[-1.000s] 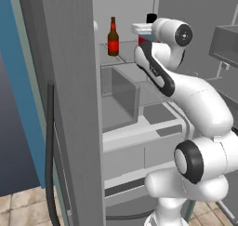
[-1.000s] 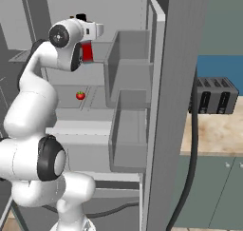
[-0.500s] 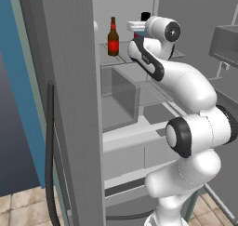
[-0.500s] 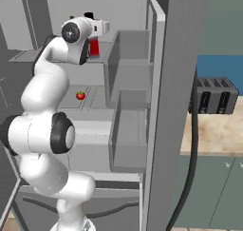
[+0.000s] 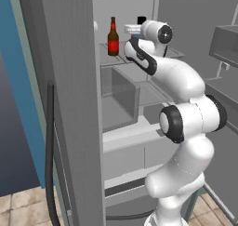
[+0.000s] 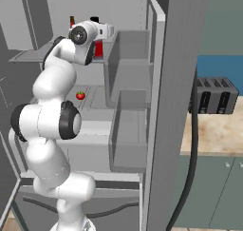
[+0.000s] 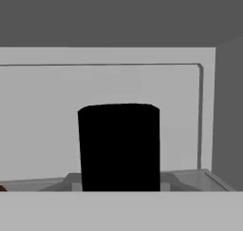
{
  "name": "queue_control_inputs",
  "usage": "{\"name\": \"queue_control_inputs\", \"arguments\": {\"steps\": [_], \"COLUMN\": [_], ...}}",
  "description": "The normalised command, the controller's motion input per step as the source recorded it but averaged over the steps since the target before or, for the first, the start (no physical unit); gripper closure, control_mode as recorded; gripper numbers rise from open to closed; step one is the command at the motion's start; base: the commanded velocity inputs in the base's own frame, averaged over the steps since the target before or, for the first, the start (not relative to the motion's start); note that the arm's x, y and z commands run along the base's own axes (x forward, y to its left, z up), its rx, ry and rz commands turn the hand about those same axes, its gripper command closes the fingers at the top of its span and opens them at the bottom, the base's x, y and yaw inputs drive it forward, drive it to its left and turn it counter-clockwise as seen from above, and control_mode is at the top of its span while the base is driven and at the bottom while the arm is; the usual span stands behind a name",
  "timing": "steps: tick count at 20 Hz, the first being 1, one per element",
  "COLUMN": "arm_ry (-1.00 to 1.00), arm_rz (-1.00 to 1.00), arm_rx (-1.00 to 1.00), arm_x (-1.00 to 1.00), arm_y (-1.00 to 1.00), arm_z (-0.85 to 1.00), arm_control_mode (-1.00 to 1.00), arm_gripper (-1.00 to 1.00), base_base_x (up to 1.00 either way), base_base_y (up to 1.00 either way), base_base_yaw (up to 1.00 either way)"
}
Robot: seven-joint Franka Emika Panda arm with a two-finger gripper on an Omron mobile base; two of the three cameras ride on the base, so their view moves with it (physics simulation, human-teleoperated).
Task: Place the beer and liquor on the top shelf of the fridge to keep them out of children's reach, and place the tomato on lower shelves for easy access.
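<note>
The slim brown beer (image 5: 112, 37) stands upright on the fridge's top shelf (image 5: 108, 60), at its left part. My gripper (image 5: 134, 32) reaches in at top-shelf height just right of the beer, shut on the liquor. The liquor's black cap (image 5: 141, 20) pokes up above the hand, and its red lower body (image 6: 98, 50) shows behind the wrist, low over the top shelf (image 6: 33, 57). In the hand view the black cap (image 7: 118, 147) looms close and central, and my fingertips show at the bottom, one on each side of it. The tomato (image 6: 80, 95) lies on a lower shelf (image 6: 92, 99).
The open fridge door (image 5: 69, 109) with its dark handle (image 5: 50, 150) stands on the left. Clear door bins (image 6: 130, 78) hang to the right of my arm. A toaster (image 6: 216, 96) sits on the counter beyond the fridge wall.
The arm has stretched deeper into the fridge, carrying the liquor along the top shelf toward the back wall and closer to the beer. The beer and tomato have stayed put.
</note>
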Motion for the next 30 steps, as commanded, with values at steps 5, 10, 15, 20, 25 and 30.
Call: {"name": "queue_control_inputs", "arguments": {"steps": [5,10,15,20,25,30], "arm_ry": [0.00,0.04,0.00,0.00,0.00,0.00], "arm_rz": [0.00,0.00,0.00,0.00,0.00,0.00], "arm_rx": [0.00,0.00,0.00,-0.02,-0.02,0.00], "arm_x": [0.51,0.52,0.48,0.17,0.00,-0.01], "arm_y": [-0.05,-0.06,0.00,0.02,0.01,0.00], "arm_z": [-0.19,-0.11,-0.17,-0.22,-0.06,0.00], "arm_control_mode": [-1.00,-1.00,-1.00,-1.00,-1.00,-1.00], "arm_gripper": [1.00,1.00,1.00,-1.00,-1.00,-1.00], "base_base_x": [0.00,0.00,0.00,0.00,0.00,0.00], "base_base_y": [0.00,0.00,0.00,0.00,0.00,0.00], "base_base_yaw": [0.00,0.00,0.00,0.00,0.00,0.00]}}
